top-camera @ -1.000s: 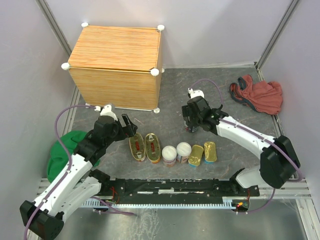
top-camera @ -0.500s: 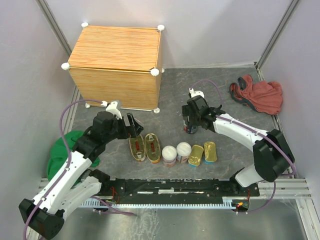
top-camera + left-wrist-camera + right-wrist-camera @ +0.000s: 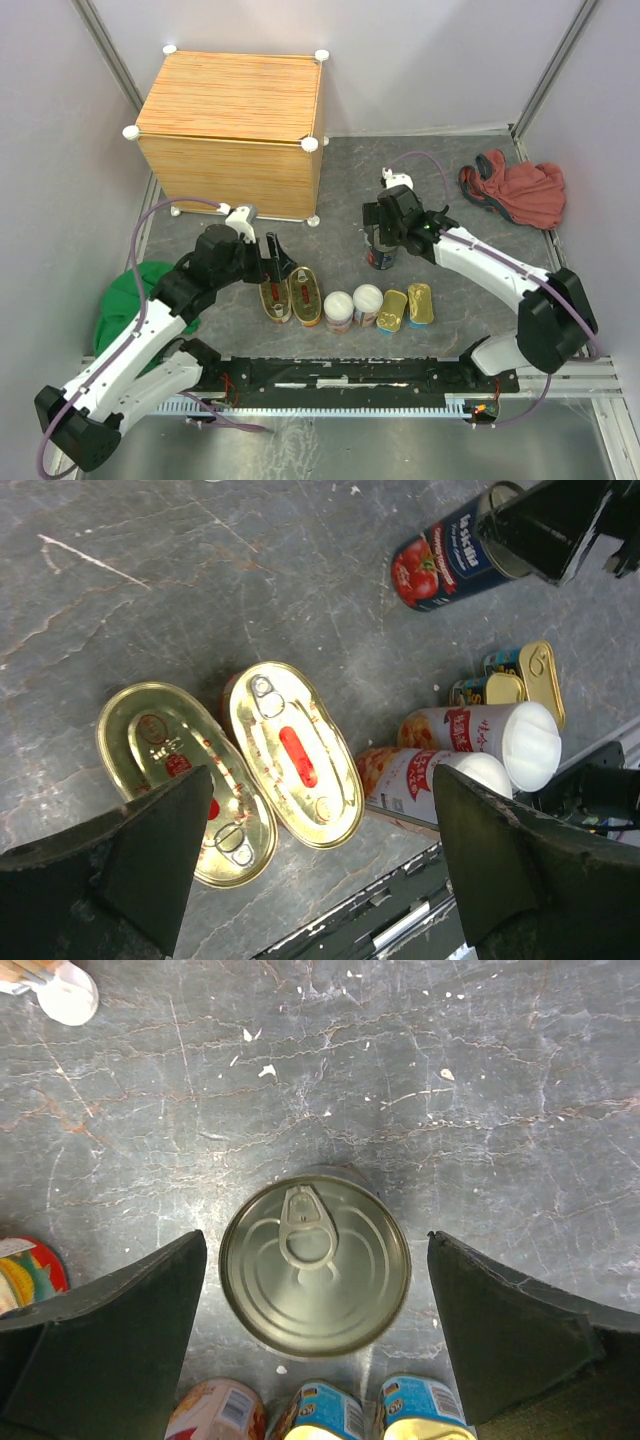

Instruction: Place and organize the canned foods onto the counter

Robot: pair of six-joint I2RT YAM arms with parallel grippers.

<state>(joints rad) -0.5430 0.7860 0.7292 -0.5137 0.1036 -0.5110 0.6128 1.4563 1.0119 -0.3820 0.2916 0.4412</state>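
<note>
- I have the left gripper (image 3: 320, 780) spread wide with nothing between its fingers (image 3: 130, 860). It hangs over the two oval tins (image 3: 295, 750), which lie flat side by side on the grey table (image 3: 340, 180), lids up, touching along their long edges.
- The right gripper (image 3: 317, 1240) is wide open too. It straddles the dark round tin (image 3: 315, 1265), and I see bare table on both sides between the lid and each finger (image 3: 510, 1330), so it has no grip on it.
- That tin stands upright, apart from the others, behind the row and to the right of the wooden cabinet.
- In the row, to the right of the oval tins, stand the two white-lidded cylinders (image 3: 339, 310), close together.
- Next come the two rectangular tins (image 3: 420, 303), side by side at the right end of the row.
- The top of the wooden cabinet, at the back left of the table, carries no cans.
- A green cloth (image 3: 125, 300) lies under my left arm, and a red cloth (image 3: 515, 190) lies at the far right.
</note>
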